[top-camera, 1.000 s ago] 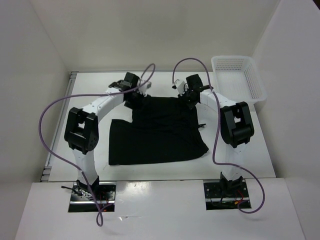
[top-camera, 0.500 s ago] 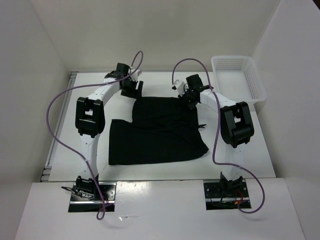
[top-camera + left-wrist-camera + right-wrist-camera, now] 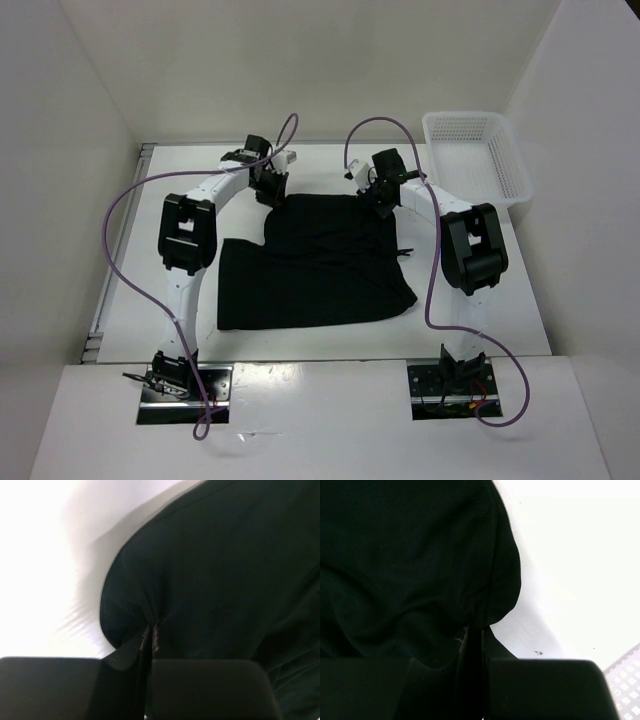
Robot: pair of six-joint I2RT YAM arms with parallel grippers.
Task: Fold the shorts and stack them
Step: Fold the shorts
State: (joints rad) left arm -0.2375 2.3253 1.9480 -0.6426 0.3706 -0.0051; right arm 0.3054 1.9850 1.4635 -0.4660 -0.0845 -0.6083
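Observation:
The black shorts (image 3: 315, 260) lie spread on the white table between the two arms. My left gripper (image 3: 270, 190) is at their far left corner, shut, with a fold of the black fabric (image 3: 150, 620) pinched between its jaws in the left wrist view. At the far right corner my right gripper (image 3: 380, 197) is shut on the cloth (image 3: 485, 605), which bunches into its closed jaws in the right wrist view.
A white mesh basket (image 3: 478, 155) stands at the far right of the table. White walls close in the table on the left, back and right. Purple cables loop above both arms.
My left gripper moved from beyond the far left corner onto it and closed on the fabric. The right gripper has kept its hold.

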